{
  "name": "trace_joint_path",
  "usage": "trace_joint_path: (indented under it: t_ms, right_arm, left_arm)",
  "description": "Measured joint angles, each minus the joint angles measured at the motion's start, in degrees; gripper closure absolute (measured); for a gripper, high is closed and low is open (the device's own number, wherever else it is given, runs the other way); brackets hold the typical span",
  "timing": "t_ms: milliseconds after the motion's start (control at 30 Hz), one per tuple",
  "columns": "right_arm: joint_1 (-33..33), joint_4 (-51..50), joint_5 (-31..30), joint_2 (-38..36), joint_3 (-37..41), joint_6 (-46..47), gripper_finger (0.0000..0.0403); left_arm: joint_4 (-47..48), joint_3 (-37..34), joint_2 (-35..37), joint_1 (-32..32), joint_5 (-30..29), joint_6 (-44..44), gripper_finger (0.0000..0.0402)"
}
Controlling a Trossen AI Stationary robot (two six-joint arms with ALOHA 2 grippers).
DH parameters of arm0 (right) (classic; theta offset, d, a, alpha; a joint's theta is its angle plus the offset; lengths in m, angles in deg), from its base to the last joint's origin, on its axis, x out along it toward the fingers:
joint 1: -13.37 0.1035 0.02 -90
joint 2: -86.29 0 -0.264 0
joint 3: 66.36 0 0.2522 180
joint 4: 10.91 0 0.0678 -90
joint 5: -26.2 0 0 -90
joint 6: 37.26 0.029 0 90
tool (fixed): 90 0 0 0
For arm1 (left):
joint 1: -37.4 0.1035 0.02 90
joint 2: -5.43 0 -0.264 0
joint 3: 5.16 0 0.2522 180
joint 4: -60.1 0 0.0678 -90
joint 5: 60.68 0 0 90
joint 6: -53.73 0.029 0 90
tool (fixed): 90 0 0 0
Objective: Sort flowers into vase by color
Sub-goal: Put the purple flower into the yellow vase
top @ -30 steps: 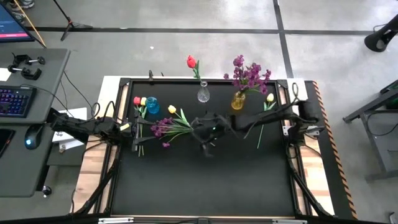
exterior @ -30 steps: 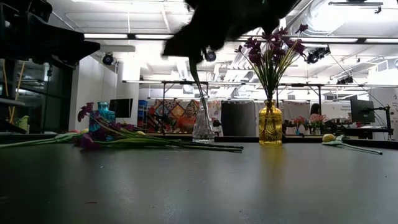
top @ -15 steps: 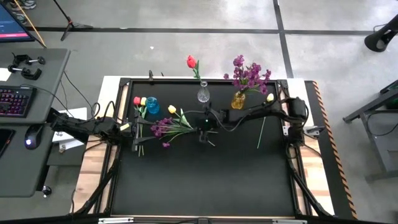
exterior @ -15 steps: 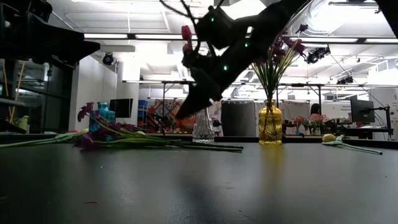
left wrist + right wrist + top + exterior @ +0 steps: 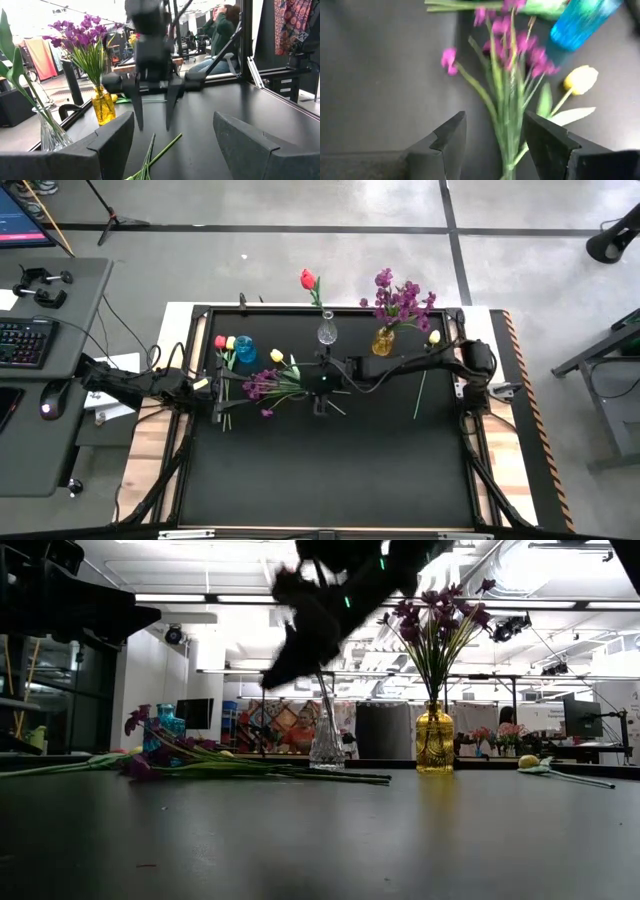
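Several purple sprigs (image 5: pixel 262 385) lie on the table with their stems pointing toward the table's right. My right gripper (image 5: pixel 495 137) hovers open above those stems (image 5: pixel 507 125), fingers pointing down, one on each side, touching nothing; it also shows in the high view (image 5: pixel 319 388) and the left wrist view (image 5: pixel 152 112). A yellow tulip (image 5: pixel 277 357) lies beside the sprigs. A red and a yellow tulip (image 5: pixel 225 342) lie by the blue vase (image 5: pixel 245 352). The clear vase (image 5: pixel 327 332) holds a red tulip (image 5: pixel 308 279). The amber vase (image 5: pixel 384 340) holds purple blossoms (image 5: pixel 400 300). My left gripper (image 5: pixel 180 150) waits open at the table's left edge.
Another yellow tulip (image 5: pixel 433 337) lies near the table's right side, its stem running toward the near edge. The three vases stand along the far edge. The near half of the black table (image 5: pixel 330 470) is bare. A person (image 5: pixel 222 25) sits in the room beyond.
My right gripper has swung from near the table's middle toward the left, coming over the stem ends of the lying purple sprigs. Nothing on the table has moved.
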Motion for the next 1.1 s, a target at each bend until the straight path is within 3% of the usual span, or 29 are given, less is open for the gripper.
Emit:
trace_joint_path:
  t_ms: [100, 200, 533, 833, 1100]
  right_arm:
    - [1.1, -4.8, -5.6, -0.1, -4.2, -2.0, 0.0217]
    - [0.3, -7.4, -7.0, -0.1, -5.6, -1.5, 0.0217]
    - [-2.0, -3.7, 2.9, 5.8, -3.9, -3.9, 0.0217]
    - [-1.9, 1.6, 1.1, 13.6, -3.9, -4.7, 0.0217]
    - [-1.5, 3.9, -0.6, 13.4, -3.9, -1.2, 0.0217]
  left_arm:
    - [0.0, 0.0, 0.0, 0.0, 0.0, 0.0, 0.0140]
    - [0.0, 0.0, 0.0, 0.0, 0.0, 0.0, 0.0140]
    - [0.0, 0.0, 0.0, 0.0, 0.0, 0.0, 0.0140]
    - [0.0, 0.0, 0.0, 0.0, 0.0, 0.0, 0.0140]
    - [0.0, 0.0, 0.0, 0.0, 0.0, 0.0, 0.0140]
